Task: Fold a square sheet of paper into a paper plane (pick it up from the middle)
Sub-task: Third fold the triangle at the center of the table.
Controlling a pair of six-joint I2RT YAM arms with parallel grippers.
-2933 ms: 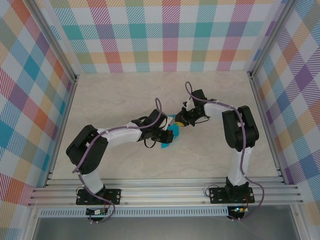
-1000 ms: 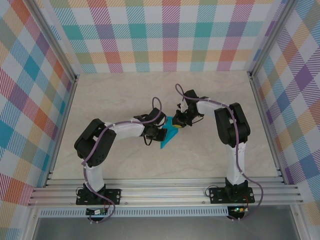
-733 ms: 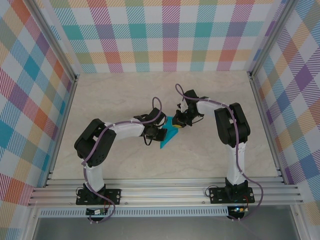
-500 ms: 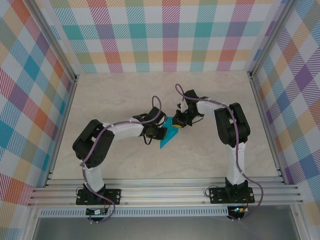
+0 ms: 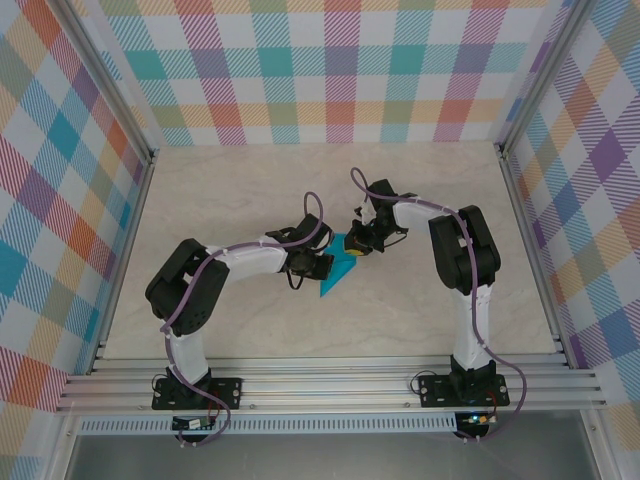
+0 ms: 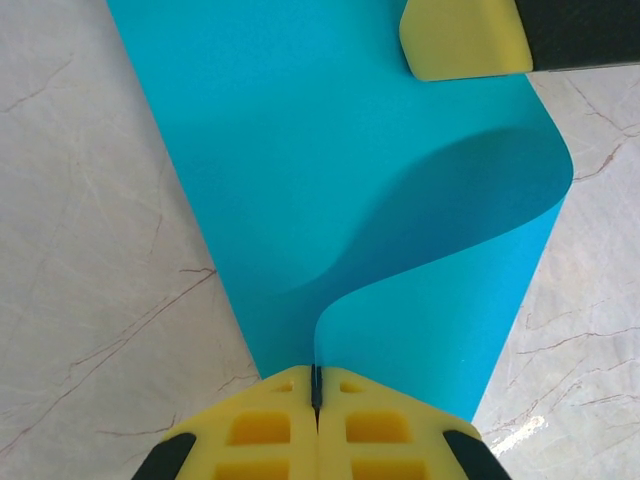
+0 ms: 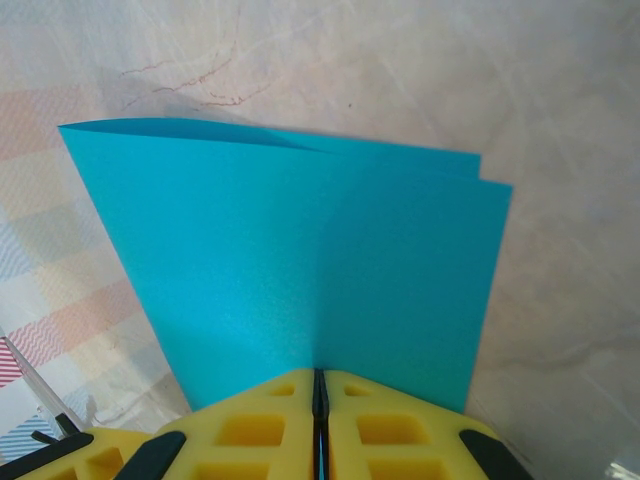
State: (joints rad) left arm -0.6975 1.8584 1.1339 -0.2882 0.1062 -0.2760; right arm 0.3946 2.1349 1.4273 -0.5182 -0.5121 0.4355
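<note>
While curling up near the middle of the table [image 5: 250, 190], the square sheet of paper [image 6: 330, 170] is being pinched from two sides. The left fingers [image 6: 262, 428] and the right fingers [image 7: 262, 432] are each clamping fully together on it.

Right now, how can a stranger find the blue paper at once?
Look at the middle of the pale table, where the left gripper and right gripper meet. Both pinch the sheet of paper between them. It is the only solid teal thing there.

Pale marble table [image 5: 250, 320]; plaid walls [image 5: 340, 70]; alum. rails [image 5: 330, 385].
</note>
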